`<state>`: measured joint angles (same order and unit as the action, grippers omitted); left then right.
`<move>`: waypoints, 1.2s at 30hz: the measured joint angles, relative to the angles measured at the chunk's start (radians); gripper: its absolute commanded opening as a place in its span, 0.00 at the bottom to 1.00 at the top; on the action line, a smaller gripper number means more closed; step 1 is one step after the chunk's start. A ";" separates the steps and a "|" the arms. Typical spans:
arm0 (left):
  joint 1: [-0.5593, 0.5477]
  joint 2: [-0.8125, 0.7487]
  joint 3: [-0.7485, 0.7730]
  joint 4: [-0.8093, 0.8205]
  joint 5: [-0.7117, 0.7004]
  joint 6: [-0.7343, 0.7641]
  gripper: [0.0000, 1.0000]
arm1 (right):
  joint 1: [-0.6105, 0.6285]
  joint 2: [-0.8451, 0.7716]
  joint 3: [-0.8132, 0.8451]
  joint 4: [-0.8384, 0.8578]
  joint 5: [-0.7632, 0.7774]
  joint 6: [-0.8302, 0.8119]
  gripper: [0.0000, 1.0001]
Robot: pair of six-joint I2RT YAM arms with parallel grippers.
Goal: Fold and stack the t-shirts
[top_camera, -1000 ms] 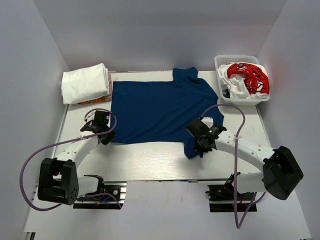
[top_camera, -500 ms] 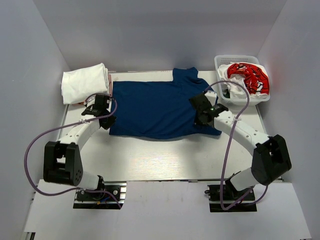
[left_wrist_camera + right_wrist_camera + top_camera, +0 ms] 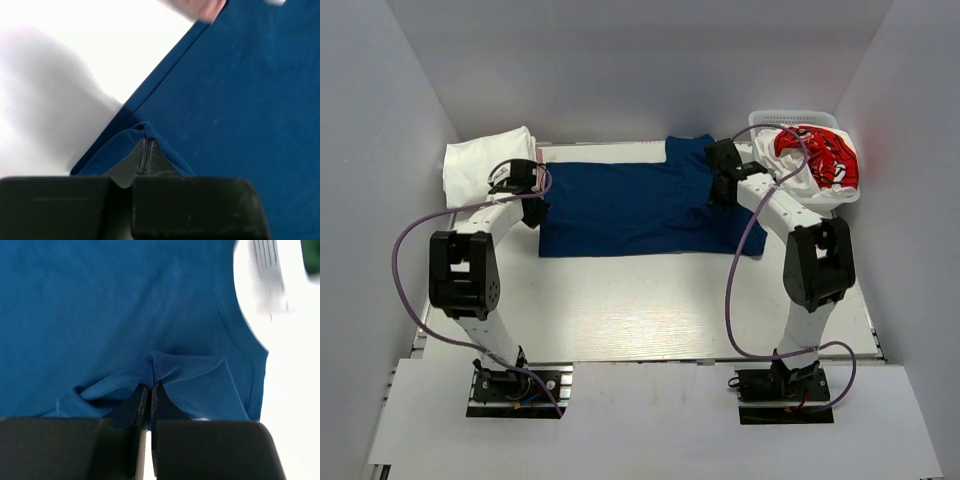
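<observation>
The navy blue t-shirt (image 3: 630,205) lies on the table, its near half folded back over its far half. My left gripper (image 3: 532,192) is shut on the shirt's left folded edge (image 3: 150,131). My right gripper (image 3: 722,180) is shut on the shirt's right folded edge (image 3: 157,365), near a sleeve. A folded white t-shirt (image 3: 488,165) lies at the far left. A red t-shirt with white lettering (image 3: 817,152) and white cloth (image 3: 798,180) fill the white lattice basket (image 3: 760,122) at the far right. Something dark green shows in the basket.
Something pink and orange (image 3: 503,203) lies under the folded white t-shirt. The white table (image 3: 640,310) is walled in by grey panels on three sides. Purple cables loop from both arms.
Both grippers have carried the navy shirt's near hem away from me over its far half, folding it to about half its depth. Both arms now stretch far out.
</observation>
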<state>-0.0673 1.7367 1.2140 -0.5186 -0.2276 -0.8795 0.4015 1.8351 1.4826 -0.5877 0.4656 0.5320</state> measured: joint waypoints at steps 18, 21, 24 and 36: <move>0.026 0.211 0.257 -0.043 0.009 0.069 1.00 | -0.078 0.232 0.253 0.043 -0.193 -0.190 0.90; 0.024 0.120 0.184 -0.013 0.019 0.106 1.00 | -0.070 0.118 0.090 0.072 -0.267 -0.192 0.90; 0.021 0.057 0.145 0.008 0.062 0.135 1.00 | -0.062 0.076 0.030 0.096 -0.315 -0.191 0.90; 0.018 0.137 0.050 0.132 0.270 0.198 1.00 | -0.060 0.215 0.059 0.169 -0.377 -0.164 0.90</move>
<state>-0.0498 1.8740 1.2636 -0.3866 0.0422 -0.6811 0.3412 2.0499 1.5414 -0.4187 0.0891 0.3676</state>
